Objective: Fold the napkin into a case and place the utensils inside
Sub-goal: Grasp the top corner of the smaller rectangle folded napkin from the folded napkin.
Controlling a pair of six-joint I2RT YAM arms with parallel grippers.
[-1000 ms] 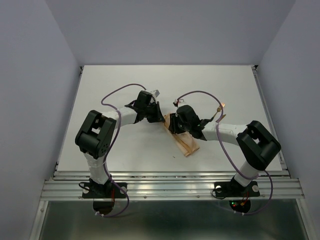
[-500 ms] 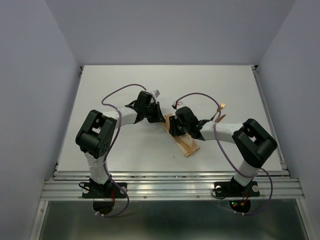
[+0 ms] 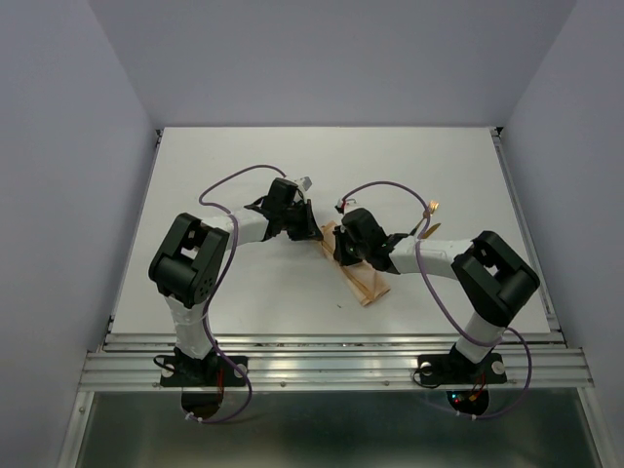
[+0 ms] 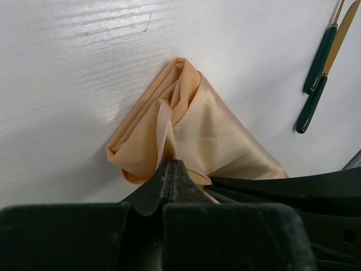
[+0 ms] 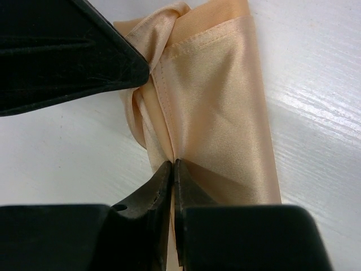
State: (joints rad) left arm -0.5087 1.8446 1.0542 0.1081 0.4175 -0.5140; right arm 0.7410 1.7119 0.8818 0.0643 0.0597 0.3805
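Peach-orange glossy napkin [image 4: 220, 135], narrow strip, bunched end.

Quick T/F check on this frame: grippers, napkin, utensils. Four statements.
1. The left gripper pinches a fold of the napkin. True.
2. The utensils lie inside the napkin. False: they lie on the bare table, apart from the cloth.
3. The napkin is spread out as a flat square. False: it is folded into a narrow strip, bunched at one end.
4. The right gripper is closed on the napkin's hem. True.
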